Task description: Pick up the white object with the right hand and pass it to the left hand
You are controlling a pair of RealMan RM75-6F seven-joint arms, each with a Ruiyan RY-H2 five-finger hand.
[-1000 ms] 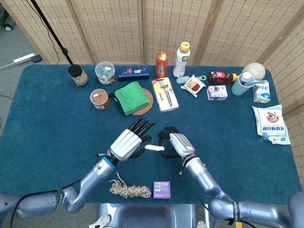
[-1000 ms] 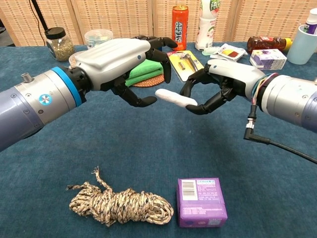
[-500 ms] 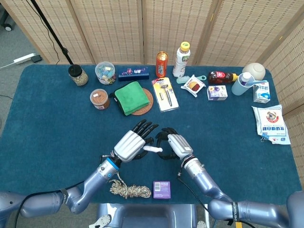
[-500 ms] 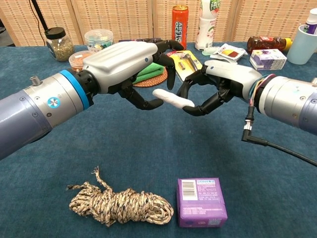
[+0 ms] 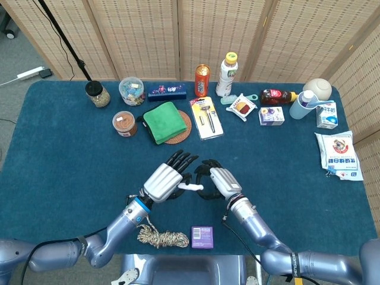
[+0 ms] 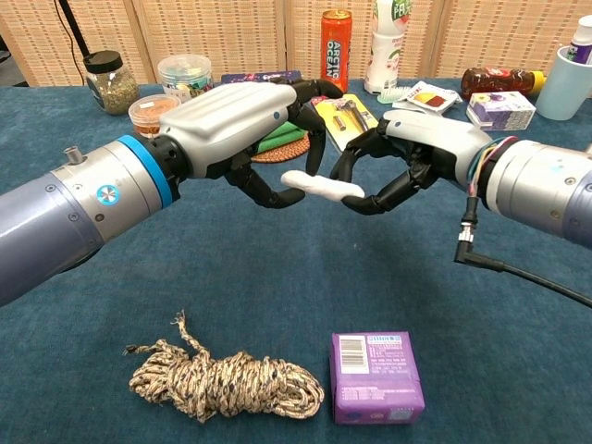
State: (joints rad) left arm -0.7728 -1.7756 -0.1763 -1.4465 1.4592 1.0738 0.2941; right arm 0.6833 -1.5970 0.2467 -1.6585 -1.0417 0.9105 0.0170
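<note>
The white object (image 5: 191, 187) (image 6: 319, 185) is a small elongated piece held level above the blue table, near its front middle. My right hand (image 5: 217, 180) (image 6: 421, 148) pinches its right end between thumb and curled fingers. My left hand (image 5: 163, 181) (image 6: 240, 116) faces it from the left. The left thumb lies under the object's left tip and the fingers are stretched out above it, not closed on it. Whether the thumb touches the tip is unclear.
A coil of rope (image 6: 222, 384) and a purple box (image 6: 375, 375) lie near the front edge below the hands. A green cloth (image 5: 163, 122), a razor pack (image 5: 206, 117), jars, a can and bottles stand along the back. Cartons and a bag sit at the right.
My left hand has moved right toward the right hand, so the white object's left end now lies between its thumb and fingers. The right hand has barely moved.
</note>
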